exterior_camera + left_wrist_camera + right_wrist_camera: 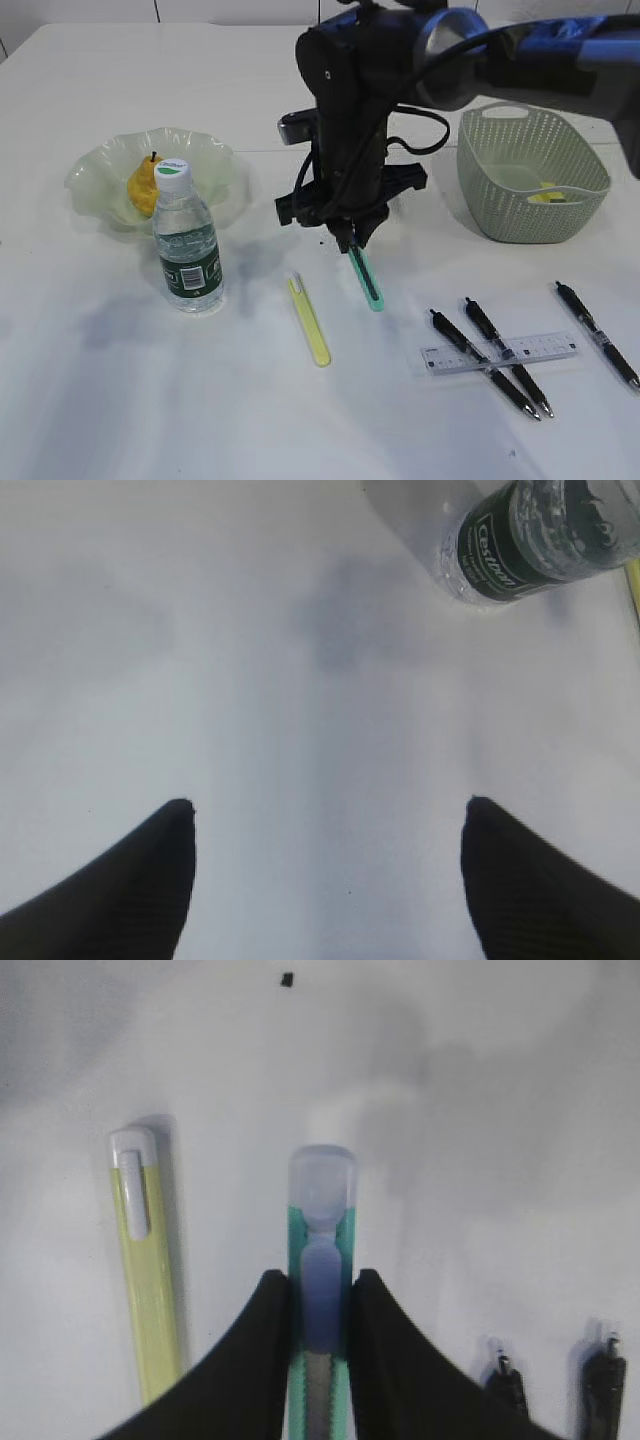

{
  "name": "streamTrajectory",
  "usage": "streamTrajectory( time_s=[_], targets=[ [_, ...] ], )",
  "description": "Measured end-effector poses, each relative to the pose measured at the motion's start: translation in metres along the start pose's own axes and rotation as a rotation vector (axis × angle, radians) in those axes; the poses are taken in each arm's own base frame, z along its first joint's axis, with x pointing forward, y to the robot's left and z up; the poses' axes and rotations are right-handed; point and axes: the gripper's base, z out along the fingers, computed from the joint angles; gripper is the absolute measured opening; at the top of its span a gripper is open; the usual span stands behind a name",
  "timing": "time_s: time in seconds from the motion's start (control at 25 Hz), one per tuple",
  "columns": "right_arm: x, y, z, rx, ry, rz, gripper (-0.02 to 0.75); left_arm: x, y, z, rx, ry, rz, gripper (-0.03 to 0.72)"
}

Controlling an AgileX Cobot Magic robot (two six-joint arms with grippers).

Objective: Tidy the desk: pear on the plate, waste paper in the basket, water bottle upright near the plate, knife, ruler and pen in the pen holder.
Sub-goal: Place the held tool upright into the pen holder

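Nearest the exterior camera lie the three black pens and the clear ruler, two of the pens crossing the ruler, the third a little off to the right, none of them touched yet. Further in, my right gripper is pinched on the green knife; its two black fingers press the sides of the handle, and the knife slopes down from the jaws with its far end at or just above the tabletop, I can't tell which. Just beside it lies a yellow knife, flat on the table and free. My left gripper hangs spread wide over bare table with nothing between its fingers, the water bottle at the top edge of its view. That bottle already stands upright beside the plate, the pear sits on the plate, and something yellow lies in the basket. So I judge the step in hand is the knife pickup. No pen holder shows in any view, so next I'd lift the green knife clear without nudging the yellow one, then find the holder before carrying it over.
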Motion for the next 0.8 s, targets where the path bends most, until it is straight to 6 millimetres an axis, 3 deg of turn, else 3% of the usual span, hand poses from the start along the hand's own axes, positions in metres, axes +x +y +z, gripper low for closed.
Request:
streamTrajectory(
  time_s=[0.52, 0.8],
  targets=[
    [0.003, -0.016, -0.06, -0.001, -0.117, -0.085, 0.113, 0.001, 0.0, 0.0, -0.001, 0.015, 0.0, 0.59],
    [0.039, -0.05, -0.076, 0.031, -0.064, -0.065, 0.113, 0.002, 0.0, 0.0, 0.0, 0.026, -0.001, 0.59]
  ],
)
